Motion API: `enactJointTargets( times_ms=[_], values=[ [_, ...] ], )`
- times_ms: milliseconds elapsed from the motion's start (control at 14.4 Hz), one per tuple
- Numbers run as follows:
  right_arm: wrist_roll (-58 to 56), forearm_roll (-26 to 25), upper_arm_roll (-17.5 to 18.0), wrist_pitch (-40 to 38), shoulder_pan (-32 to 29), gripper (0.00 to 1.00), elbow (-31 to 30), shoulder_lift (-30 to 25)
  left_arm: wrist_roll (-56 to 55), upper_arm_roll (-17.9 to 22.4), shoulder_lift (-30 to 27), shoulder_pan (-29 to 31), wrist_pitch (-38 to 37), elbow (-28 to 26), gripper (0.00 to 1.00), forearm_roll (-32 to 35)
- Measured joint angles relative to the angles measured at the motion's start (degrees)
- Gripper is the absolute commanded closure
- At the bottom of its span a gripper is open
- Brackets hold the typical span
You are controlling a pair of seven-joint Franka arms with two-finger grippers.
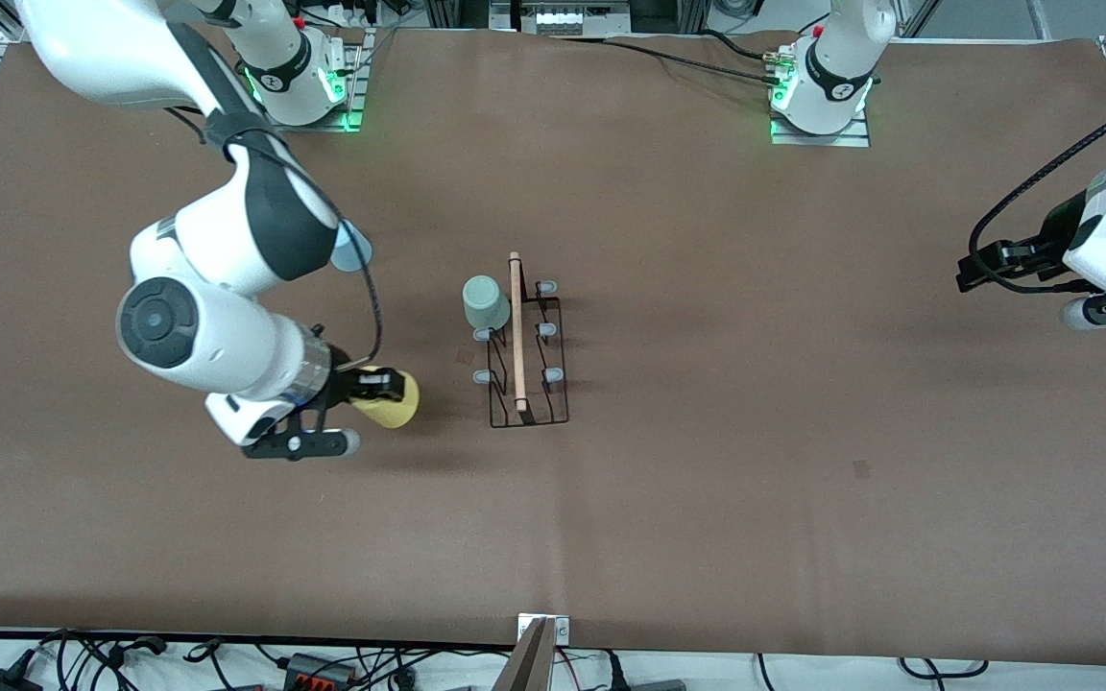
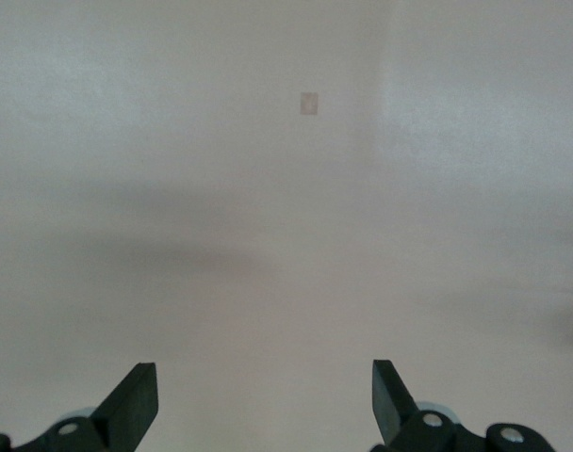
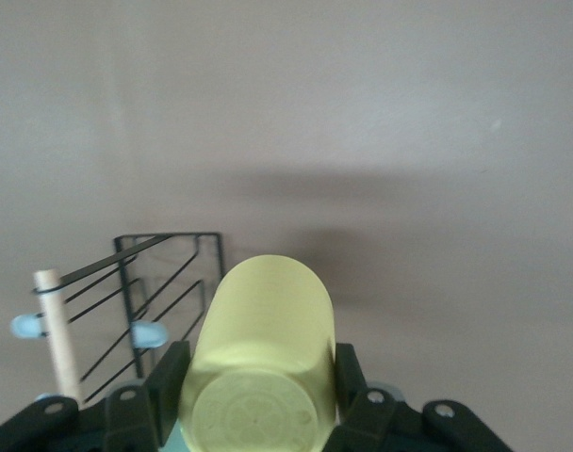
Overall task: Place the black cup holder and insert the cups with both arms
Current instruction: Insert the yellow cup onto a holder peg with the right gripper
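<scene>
Two cups are dealt with so far: one on the rack, one in the right gripper's clamp.

Front view: the rack (image 1: 526, 350) stands mid-table, with the mint cup (image 1: 486, 302) on a peg at its 10 o'clock corner. At the rack's 9 o'clock, the right gripper (image 1: 372, 389) grasps the yellow cup (image 1: 392, 403). The blue cup (image 1: 353, 248) peeks out beneath the right arm. The left gripper (image 1: 980, 269) waits over the table's left-arm end.
Left wrist view: left gripper (image 2: 264, 400) spread wide, empty, over bare table.
Right wrist view: fingers (image 3: 169, 381) pinch the yellow cup (image 3: 263, 363) near its base. Risk, as I judge it: a tilted cup could catch a peg and shove the light rack (image 3: 140, 301).
</scene>
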Motion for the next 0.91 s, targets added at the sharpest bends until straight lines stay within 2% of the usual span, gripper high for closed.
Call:
enactJointTargets(
  times_ms=[418, 627, 906],
  values=[
    [6.79, -0.36, 0.1, 4.38, 6.92, 0.84, -0.3, 2.24, 0.0, 0.0, -0.08, 0.0, 0.0, 0.0, 0.0, 0.0],
    [7.48, -3.25, -0.1, 4.73, 7.49, 0.84, -0.93, 3.45, 0.0, 0.0, -0.11, 0.0, 0.0, 0.0, 0.0, 0.0],
    [7.6, -3.7, -0.47, 7.25, 7.48, 0.84, -0.97, 4.63, 0.0, 0.0, -0.11, 0.0, 0.0, 0.0, 0.0, 0.0]
  ],
)
